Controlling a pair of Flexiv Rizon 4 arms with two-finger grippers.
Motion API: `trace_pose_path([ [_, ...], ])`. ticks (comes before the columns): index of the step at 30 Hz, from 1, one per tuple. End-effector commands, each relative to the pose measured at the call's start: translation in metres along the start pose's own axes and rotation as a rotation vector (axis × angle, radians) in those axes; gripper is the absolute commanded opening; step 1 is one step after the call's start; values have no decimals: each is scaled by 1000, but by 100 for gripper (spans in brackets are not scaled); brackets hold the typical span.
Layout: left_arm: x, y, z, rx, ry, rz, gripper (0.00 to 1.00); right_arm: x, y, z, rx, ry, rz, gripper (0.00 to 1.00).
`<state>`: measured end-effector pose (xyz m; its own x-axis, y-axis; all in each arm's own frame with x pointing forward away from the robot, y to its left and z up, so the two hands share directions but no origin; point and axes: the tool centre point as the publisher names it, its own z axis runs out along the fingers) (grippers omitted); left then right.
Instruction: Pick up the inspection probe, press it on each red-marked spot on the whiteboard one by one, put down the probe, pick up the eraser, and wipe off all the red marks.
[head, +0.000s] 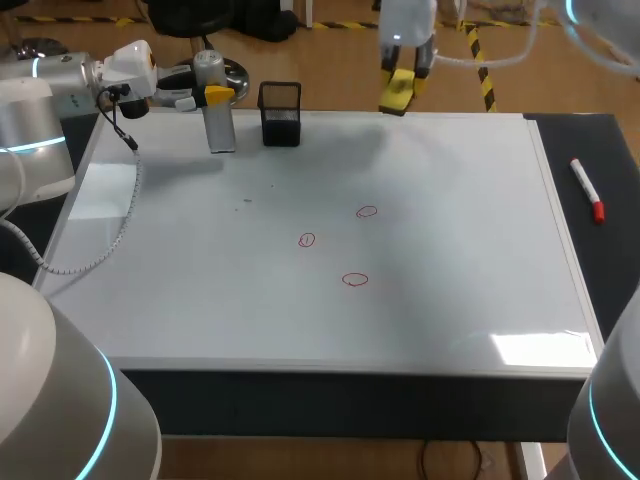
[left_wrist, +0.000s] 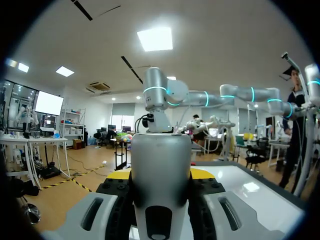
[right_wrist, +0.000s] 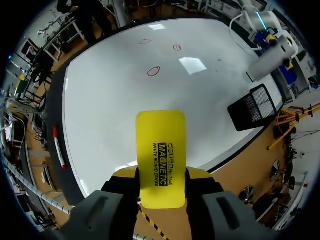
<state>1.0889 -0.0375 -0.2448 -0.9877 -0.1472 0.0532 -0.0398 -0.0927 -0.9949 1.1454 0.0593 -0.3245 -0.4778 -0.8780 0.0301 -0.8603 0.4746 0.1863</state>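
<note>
1. Head view: the left gripper (head: 212, 97) is closed around the inspection probe (head: 217, 125). The probe is held upright in the air near the whiteboard's (head: 450, 300) far left corner, just beside a black mesh cup (head: 281, 114). The right gripper (head: 403, 72) hangs over the far edge, clamping the yellow eraser (head: 395, 98). Three red marks (head: 355, 280) sit unwiped mid-board, and a red marker (head: 587, 190) lies off the board's right side.
2. Left wrist view: the probe (left_wrist: 161, 175) fills the gap, with both yellow tips against its sides. It is tall and narrow, so a careless release could topple it into the cup.
3. Right wrist view: the fingers (right_wrist: 200, 176) pinch the eraser (right_wrist: 161, 155) at its near end, and most of it juts out ahead. Pressing down could pivot it in the grip, and a tilted face would leave red streaks.
</note>
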Motion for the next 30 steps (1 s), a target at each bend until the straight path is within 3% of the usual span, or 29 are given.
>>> trace_pose_path([
  [1, 0, -1, 0, 0, 1, 0, 0, 37, 17, -45, 119, -30, 31, 0],
  [10, 0, -1, 0, 0, 1, 0, 0, 75, 26, -61, 134, -63, 160, 0],
  [20, 0, -1, 0, 0, 1, 0, 0, 118, 42, -48, 118, -104, 306, 0],
  [30, 0, -1, 0, 0, 1, 0, 0, 135, 53, -40, 109, -132, 369, 0],
])
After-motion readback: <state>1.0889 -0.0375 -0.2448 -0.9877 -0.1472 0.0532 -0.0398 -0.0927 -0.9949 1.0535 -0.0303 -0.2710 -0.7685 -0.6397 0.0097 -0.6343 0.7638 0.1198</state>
